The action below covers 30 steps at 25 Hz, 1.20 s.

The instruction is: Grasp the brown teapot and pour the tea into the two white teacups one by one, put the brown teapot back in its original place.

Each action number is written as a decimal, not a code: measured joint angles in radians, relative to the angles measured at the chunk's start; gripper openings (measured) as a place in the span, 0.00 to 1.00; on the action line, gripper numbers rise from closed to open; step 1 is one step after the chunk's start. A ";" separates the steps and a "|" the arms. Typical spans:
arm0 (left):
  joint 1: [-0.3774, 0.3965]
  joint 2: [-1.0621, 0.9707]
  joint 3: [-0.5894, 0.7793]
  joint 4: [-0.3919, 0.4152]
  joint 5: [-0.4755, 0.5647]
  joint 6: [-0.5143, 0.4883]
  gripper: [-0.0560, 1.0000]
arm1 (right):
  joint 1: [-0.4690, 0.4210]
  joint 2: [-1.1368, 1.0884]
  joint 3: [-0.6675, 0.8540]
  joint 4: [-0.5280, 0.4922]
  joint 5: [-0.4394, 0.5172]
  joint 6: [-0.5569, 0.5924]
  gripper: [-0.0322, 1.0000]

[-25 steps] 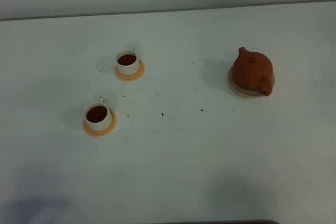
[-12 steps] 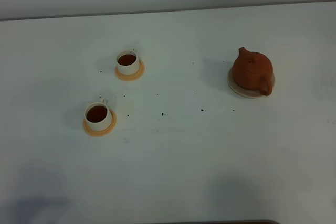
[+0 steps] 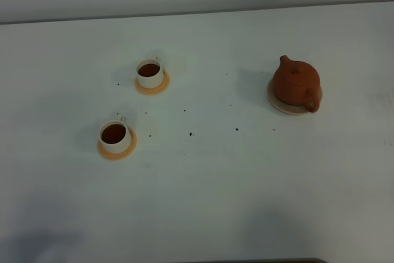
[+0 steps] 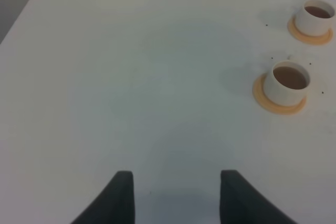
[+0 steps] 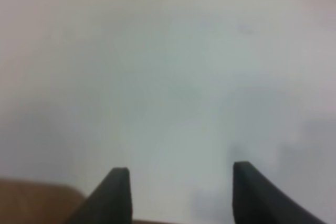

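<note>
Brown teapot (image 3: 296, 83) unmoved on disc (image 3: 280, 105)

surface (image 3: 203, 201): white, plain, running back to a grey wall at the far edge.
left side: two orange saucers lie flat on it, the far saucer (image 3: 151, 85) and the near saucer (image 3: 116, 148), well apart, each under a white cup.
right side: a pale beige disc (image 3: 289, 106) lies flat, well apart from both saucers, with the teapot on it.
middle: small dark specks (image 3: 190, 133) are scattered between the saucers and the disc.
near edge: a brown strip shows in the right wrist view.
</note>
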 joint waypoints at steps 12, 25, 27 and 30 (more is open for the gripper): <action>0.000 0.000 0.000 0.000 0.000 0.000 0.41 | -0.151 -0.224 0.000 0.000 -0.001 0.001 0.44; 0.000 0.000 0.000 0.000 0.000 0.000 0.41 | -0.156 -0.231 0.002 0.000 -0.001 0.001 0.44; 0.000 0.000 0.000 0.000 0.000 0.000 0.41 | -0.156 -0.227 0.002 0.000 -0.001 0.001 0.44; 0.000 0.000 0.000 0.000 0.000 0.000 0.41 | -0.156 -0.225 0.002 0.000 -0.001 0.001 0.44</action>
